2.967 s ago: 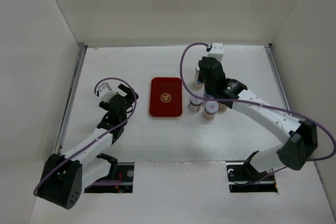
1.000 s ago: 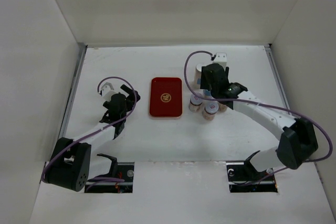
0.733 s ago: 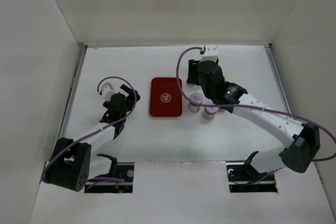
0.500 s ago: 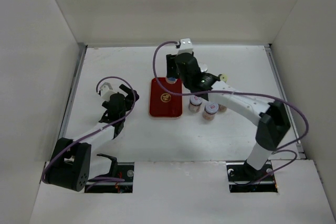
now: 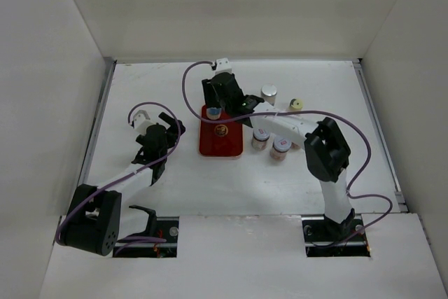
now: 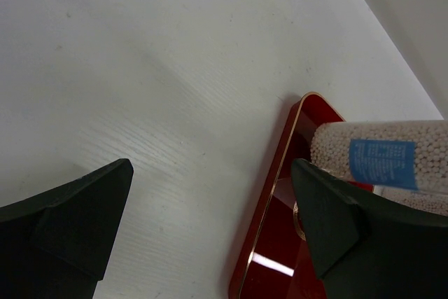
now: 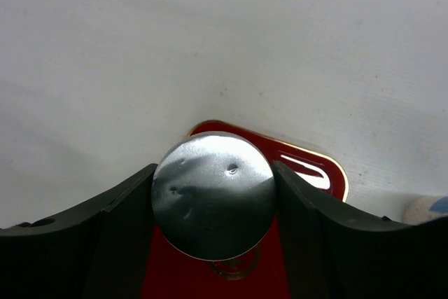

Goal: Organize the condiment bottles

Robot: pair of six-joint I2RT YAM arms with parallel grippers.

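My right gripper (image 5: 213,105) is shut on a condiment bottle (image 5: 213,112) with a blue label and a silver cap (image 7: 213,204), held at the far left corner of the red tray (image 5: 222,138). I cannot tell whether its base touches the tray. The left wrist view shows this bottle (image 6: 381,162) beyond the tray's rim (image 6: 280,194). Other condiment bottles stand right of the tray: a silver-capped one (image 5: 269,92), a cream-capped one (image 5: 296,104) and two pink-capped ones (image 5: 260,135) (image 5: 281,144). To the tray's left, my left gripper (image 5: 170,127) is open over bare table (image 6: 211,173).
White walls close in the table on the left, back and right. The right arm stretches across above the pink-capped bottles. A gold emblem (image 5: 221,130) marks the tray's middle.
The right arm has swung left from the group of bottles, carrying the blue-labelled bottle to the tray's far left corner. The left arm has stayed put over the last second.
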